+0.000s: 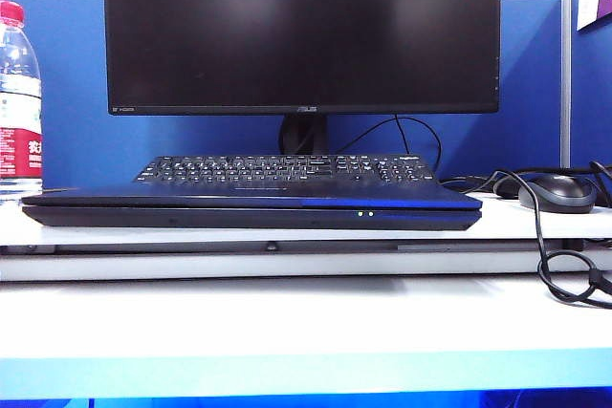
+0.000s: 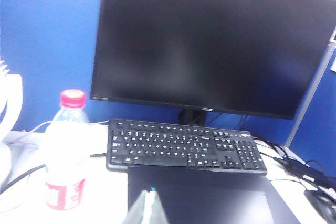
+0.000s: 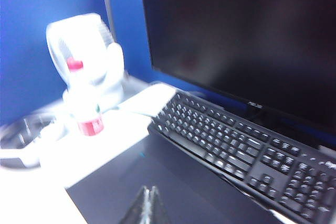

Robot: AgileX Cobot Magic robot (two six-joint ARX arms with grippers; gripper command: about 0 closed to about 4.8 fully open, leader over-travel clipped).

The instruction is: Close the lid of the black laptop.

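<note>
The black laptop point(image 1: 251, 218) lies flat on the white desk, two green LEDs point(image 1: 364, 213) lit on its front edge. Its lid point(image 1: 249, 197) is down on the base, dark and smooth, with no screen showing. In the left wrist view my left gripper point(image 2: 149, 192) hovers high over the lid point(image 2: 210, 200) near its left side, fingertips pressed together and empty. The right wrist view shows my right gripper point(image 3: 148, 189) shut the same way above the lid point(image 3: 173, 174). Neither gripper appears in the exterior view.
A black keyboard point(image 1: 287, 170) sits right behind the laptop, under a large dark monitor point(image 1: 301, 31). A water bottle point(image 1: 17, 102) stands at the left, a mouse point(image 1: 557, 191) with looping cables point(image 1: 564, 274) at the right. A white fan point(image 3: 86, 51) stands behind the bottle.
</note>
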